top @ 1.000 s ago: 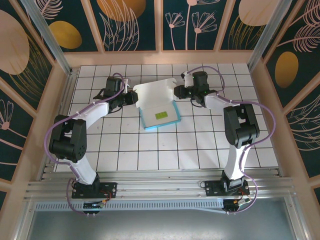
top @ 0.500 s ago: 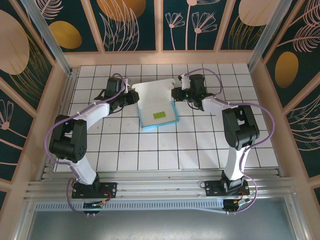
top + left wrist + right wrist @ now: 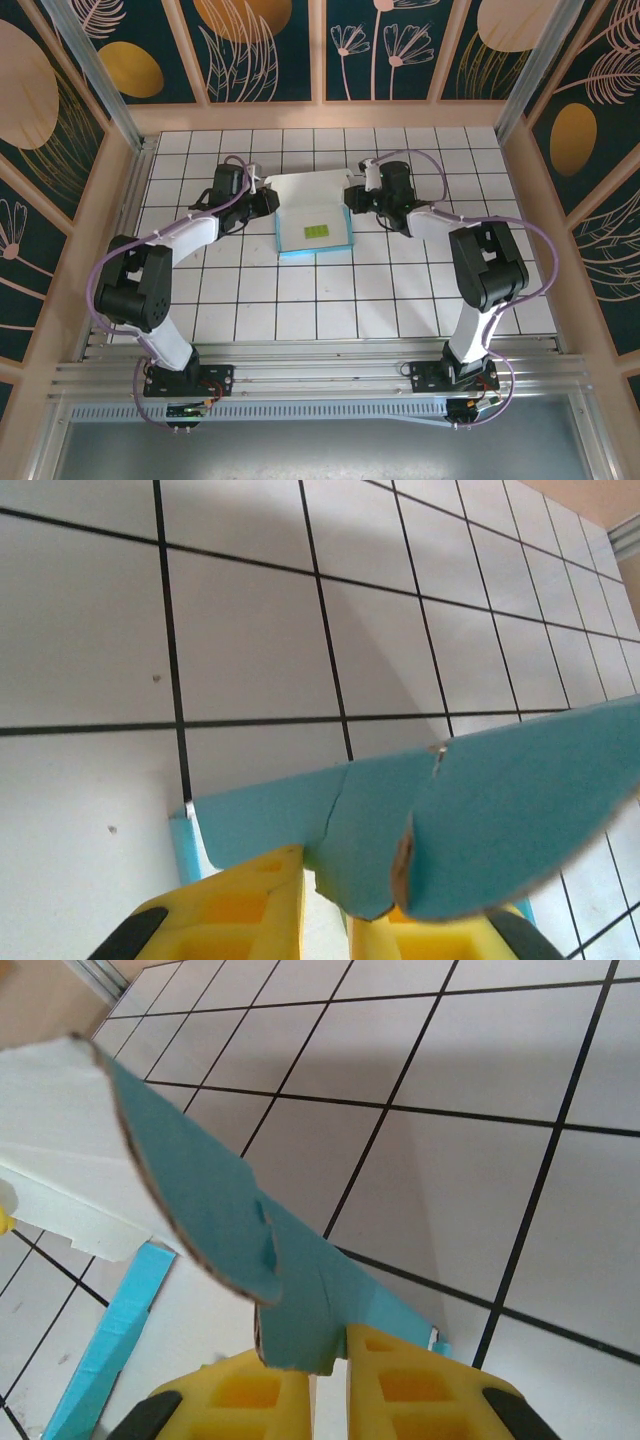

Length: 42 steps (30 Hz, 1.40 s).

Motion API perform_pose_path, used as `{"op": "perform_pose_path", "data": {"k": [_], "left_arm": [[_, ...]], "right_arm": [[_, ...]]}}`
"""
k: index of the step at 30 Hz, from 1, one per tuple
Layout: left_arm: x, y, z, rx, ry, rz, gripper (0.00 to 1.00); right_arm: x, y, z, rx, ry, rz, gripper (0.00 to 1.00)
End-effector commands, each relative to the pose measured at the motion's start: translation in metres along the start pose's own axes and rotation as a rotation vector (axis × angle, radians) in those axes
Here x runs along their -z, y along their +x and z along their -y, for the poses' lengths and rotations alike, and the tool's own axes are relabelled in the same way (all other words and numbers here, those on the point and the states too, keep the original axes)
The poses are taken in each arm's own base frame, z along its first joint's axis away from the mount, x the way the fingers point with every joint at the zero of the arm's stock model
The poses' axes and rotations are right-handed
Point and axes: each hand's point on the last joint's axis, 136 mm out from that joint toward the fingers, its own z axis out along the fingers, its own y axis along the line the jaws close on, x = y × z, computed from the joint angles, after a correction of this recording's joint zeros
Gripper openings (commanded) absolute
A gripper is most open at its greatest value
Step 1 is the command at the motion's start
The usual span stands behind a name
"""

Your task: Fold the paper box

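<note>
top external: paper box (image 3: 305, 190) on table (image 3: 300, 300), centre-far, long axis left-right, tray up, white lid raised at far edge; left gripper (image 3: 270, 200) and right gripper (image 3: 350, 196) reach inward, elbows out, to the lid's ends | left wrist: yellow fingers (image 3: 250, 905) pinch blue flap | right wrist: fingers (image 3: 400, 1380) nip blue flap.

The paper box (image 3: 305, 190) is thin matt card, white on one face and light blue on the other, with cut edges that show a rough brownish core. The fingers of the left hand (image 3: 325, 905) and right hand (image 3: 330, 1370) are dull-finished yellow plastic. The table (image 3: 300, 300) is smooth white tile with dark joints, fronted by a bare aluminium rail (image 3: 320, 380).
</note>
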Motion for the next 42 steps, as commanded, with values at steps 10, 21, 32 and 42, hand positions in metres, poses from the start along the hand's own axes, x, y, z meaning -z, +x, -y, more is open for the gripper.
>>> {"op": "perform_pose_path", "data": {"k": [10, 21, 32, 42], "left_arm": [[0.005, 0.037, 0.004, 0.024, 0.040, -0.058, 0.17], [0.019, 0.046, 0.012, -0.001, 0.071, -0.046, 0.23], [0.111, 0.008, 0.013, -0.039, -0.035, 0.324, 0.39], [0.079, -0.041, -0.006, -0.031, -0.051, 0.176, 0.55]], "right_arm": [[0.009, 0.032, -0.020, -0.041, -0.030, -0.020, 0.16], [0.023, 0.041, -0.026, -0.034, -0.022, -0.012, 0.27], [0.080, 0.000, -0.037, -0.021, -0.107, 0.180, 0.60], [0.049, -0.041, -0.021, -0.030, -0.273, 0.075, 0.86]]}}
